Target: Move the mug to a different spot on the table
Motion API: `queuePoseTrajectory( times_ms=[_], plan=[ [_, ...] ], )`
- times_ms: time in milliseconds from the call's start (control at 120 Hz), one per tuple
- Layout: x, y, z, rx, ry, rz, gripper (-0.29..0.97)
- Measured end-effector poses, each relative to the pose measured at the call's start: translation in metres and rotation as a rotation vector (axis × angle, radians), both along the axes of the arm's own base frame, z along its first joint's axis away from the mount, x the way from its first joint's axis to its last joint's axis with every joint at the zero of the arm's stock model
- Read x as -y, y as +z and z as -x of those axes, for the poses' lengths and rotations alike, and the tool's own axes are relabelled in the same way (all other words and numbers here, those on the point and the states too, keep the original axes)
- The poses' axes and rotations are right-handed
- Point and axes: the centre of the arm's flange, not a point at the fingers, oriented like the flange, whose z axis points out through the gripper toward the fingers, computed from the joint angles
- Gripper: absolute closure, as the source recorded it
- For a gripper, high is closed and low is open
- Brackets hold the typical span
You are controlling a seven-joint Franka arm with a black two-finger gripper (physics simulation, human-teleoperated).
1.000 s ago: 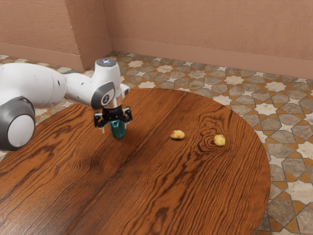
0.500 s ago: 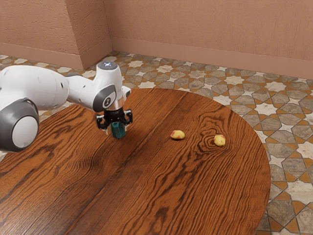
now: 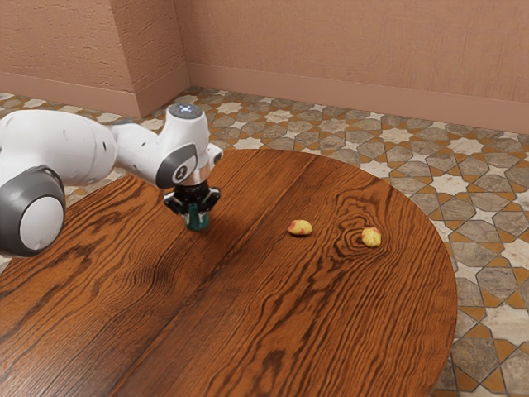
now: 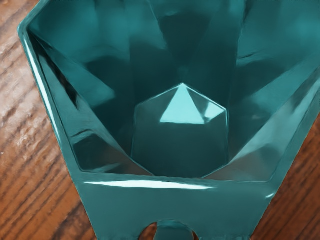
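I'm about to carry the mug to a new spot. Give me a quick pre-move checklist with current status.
1. Grip: gripper shut on the mug, a finger on each side - ok.
2. Mug upright: the wrist view looks straight down into its open mouth - ok.
3. Mug off the table: no gap or contact can be read beneath it - cannot tell.
4. Obstacles: two yellow lumps lie apart from the mug, toward the exterior view's right - ok.
5. Landing room: bare wood on the table's near side - ok.
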Motion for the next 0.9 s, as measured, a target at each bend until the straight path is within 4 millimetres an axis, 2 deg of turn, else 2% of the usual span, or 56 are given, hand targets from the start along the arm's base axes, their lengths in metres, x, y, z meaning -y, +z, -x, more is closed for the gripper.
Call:
queuePoseTrajectory(
  times_ms=[133,333,658,733,900],
  plan=[
    [-0.003,0.006,-0.003,0.005,-0.041,-0.063,0.69],
    [-0.006,0.010,-0.010,0.087,-0.093,-0.108,0.71],
    [0.003,0.028,-0.021,0.227,-0.208,-0.172,0.70],
    [0.007,0.029,-0.012,0.229,-0.218,-0.167,0.71],
    [0.014,0.017,0.032,0.192,-0.218,-0.124,0.72]
  ],
)
